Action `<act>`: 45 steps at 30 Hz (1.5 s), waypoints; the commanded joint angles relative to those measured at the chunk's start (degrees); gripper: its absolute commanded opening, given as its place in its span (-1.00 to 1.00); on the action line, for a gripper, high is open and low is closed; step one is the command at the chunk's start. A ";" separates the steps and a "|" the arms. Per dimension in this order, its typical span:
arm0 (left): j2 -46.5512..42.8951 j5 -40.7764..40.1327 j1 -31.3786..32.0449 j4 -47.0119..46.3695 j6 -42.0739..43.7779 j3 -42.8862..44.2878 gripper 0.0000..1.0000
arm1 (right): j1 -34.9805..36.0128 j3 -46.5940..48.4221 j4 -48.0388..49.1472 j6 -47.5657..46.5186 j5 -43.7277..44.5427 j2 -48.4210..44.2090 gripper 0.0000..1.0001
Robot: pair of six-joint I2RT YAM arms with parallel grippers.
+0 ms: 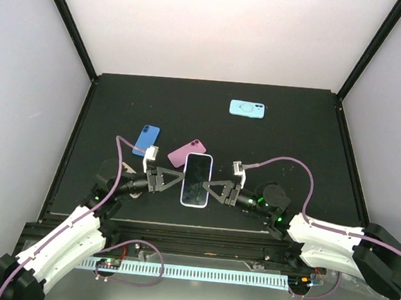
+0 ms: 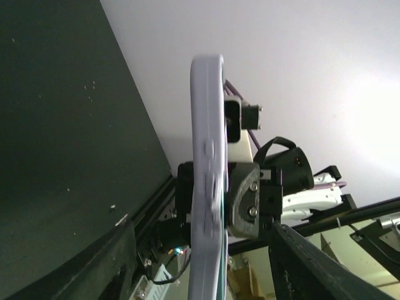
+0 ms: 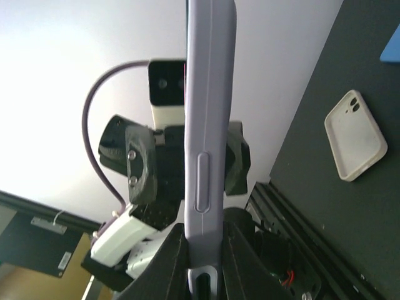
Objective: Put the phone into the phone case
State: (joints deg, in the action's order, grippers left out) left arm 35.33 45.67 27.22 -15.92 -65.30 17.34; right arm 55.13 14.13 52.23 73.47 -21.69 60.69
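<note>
Starting at the near edge of the counter (image 1: 290,164), the two arms reach inward and meet over its middle, where the phone (image 1: 196,181) is held off the surface, screen up, inside the lavender phone case (image 3: 209,125).

The right pincer (image 1: 209,187) is pinching the right long edge, with a finger on each face of the case. The left pincer (image 1: 179,179) sits at the left long edge. Its one clearly visible finger (image 2: 306,262) stands apart from the case, so I take it as spread around the edge and not clamping.

The phone's long axis runs near to far, square across the line joining the two pincers. Each pincer therefore faces one long side, and both are close. In the left wrist view a thin greenish strip shows along the near end of the case. This may be the phone's edge sitting slightly proud, though I cannot be sure. If so, the next move is probably a squeeze by the left pincer across the thickness at that end, with the right pincer carrying the weight.

Further back on the counter lie a pink case (image 1: 183,152) and a blue piece (image 1: 146,139), which could be a case or a phone. A light blue case (image 1: 248,109) lies well apart near the far edge.
</note>
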 commanded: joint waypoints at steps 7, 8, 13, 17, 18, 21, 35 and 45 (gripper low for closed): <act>-0.02 7.23 0.25 -3.24 -0.52 -1.62 0.38 | -0.30 3.85 -1.72 -1.56 12.39 -3.83 -0.81; 0.14 7.34 0.34 -2.88 -0.22 -1.50 0.37 | -0.29 4.00 -2.18 -1.61 12.80 -3.89 -0.81; 1.41 7.56 0.70 -0.81 1.85 -0.91 0.33 | -0.29 4.43 -2.38 -1.20 13.26 -3.00 -0.80; 3.01 7.80 0.88 -0.77 2.38 -0.53 0.18 | -0.33 4.38 -1.61 -0.66 13.08 -1.95 -0.80; 3.48 7.92 1.04 -0.52 2.68 -0.29 0.12 | -0.30 4.29 -1.22 -0.41 13.04 -1.59 -0.80; 4.73 7.27 1.67 -0.25 3.07 -0.16 -0.06 | -0.30 4.00 -0.01 0.11 12.91 -0.49 -0.80; 6.57 3.55 2.08 11.60 9.18 3.92 -0.97 | -0.29 2.72 -7.05 -2.57 13.53 -0.89 -0.80; 5.45 3.11 2.09 10.01 8.69 3.57 -0.97 | -0.30 3.40 -9.13 -2.26 10.99 -0.44 -0.47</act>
State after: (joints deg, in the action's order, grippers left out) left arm 41.65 50.57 29.02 -6.33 -57.36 18.65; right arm 54.87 16.21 42.26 72.42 -10.09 60.99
